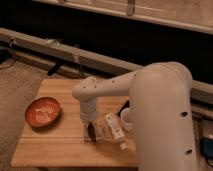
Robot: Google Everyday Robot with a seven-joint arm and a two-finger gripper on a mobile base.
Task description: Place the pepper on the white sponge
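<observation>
Hovering gripper low over the white sponge, letting go of the pepper, touching or nearly so. Pretty much done, just needs backing off.

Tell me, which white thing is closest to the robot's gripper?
The white sponge, right beneath the gripper; the white bottle and white cup sit farther right.

Table: wooden top, light planks.
Bowl: round orange-red, on the table's left side.
Bottle: white, elongated, lying on the table.
Cup: round white, just beside the bottle.
Gripper: low over the table, left of the bottle.
</observation>
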